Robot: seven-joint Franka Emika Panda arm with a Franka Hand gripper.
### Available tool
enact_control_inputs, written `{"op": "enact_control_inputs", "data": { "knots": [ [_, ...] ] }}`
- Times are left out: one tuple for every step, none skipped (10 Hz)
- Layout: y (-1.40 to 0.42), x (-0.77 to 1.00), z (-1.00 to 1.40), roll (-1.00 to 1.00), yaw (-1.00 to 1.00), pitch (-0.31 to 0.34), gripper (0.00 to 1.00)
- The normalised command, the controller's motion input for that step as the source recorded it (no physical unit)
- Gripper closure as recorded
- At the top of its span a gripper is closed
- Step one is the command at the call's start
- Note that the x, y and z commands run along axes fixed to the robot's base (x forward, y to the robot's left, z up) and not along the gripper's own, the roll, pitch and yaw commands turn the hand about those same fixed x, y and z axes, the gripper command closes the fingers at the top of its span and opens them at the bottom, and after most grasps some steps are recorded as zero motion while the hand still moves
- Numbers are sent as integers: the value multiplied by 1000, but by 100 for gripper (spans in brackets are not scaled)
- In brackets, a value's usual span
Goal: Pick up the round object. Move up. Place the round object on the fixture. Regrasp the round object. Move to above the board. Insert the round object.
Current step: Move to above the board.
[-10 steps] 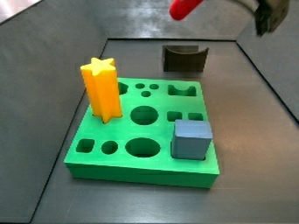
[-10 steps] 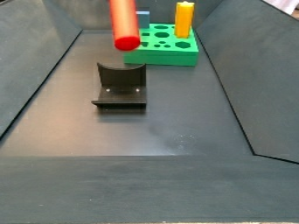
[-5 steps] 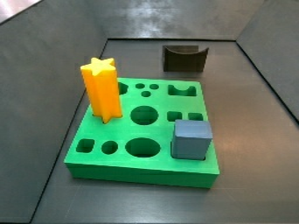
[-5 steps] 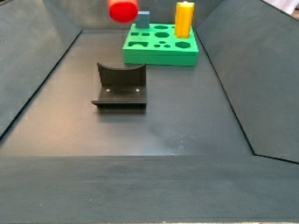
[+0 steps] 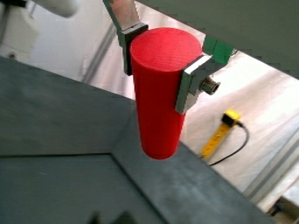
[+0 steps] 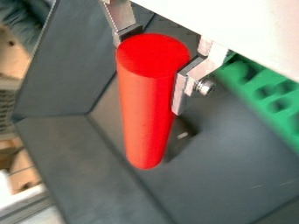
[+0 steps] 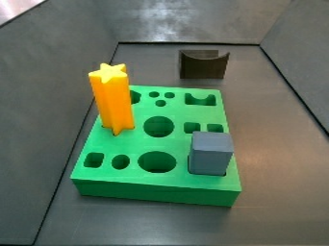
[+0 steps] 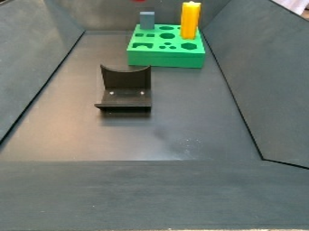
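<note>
The round object (image 5: 159, 92) hung clamped near its upper end between the end effector (image 5: 163, 54) plates, most of its length below them. Matte and rigid, it didn't look slippery, but a mid-length hold seemed safer. Only a wrist view caught the board (image 6: 267, 91) beside it; both side views showed the fixture (image 8: 123, 87) bare, arm out of frame

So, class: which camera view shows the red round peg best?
A wrist view is best: the round object fills the frame, held upright between the gripper fingers, lower end free. The second wrist camera also shows it, with the board beside it. Neither side view shows more than its tip: the rest and the gripper are out of frame there.
</note>
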Motion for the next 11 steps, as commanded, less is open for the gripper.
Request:
{"op": "enact_control_inputs", "data": {
  "knots": [
    [-1000,-767,251,-1000,-145,-92,100],
    [-1000,-798,265,-1000,-153,-92,100],
    [-915,-782,257,-1000,-161,-91,100],
    [-513,-495,142,-1000,-168,-82,100],
    [-246,-297,74,-1000,-171,-77,100],
    [-101,-175,25,-1000,-170,-65,100],
    [-2,-99,12,-1000,-169,-61,100],
    [21,-77,-4,-1000,-166,-63,100],
    [34,-69,8,-1000,-157,-64,100],
    [33,-65,2,-831,-122,-62,100],
    [32,-59,-4,-519,-57,-56,100]
  ]
}}
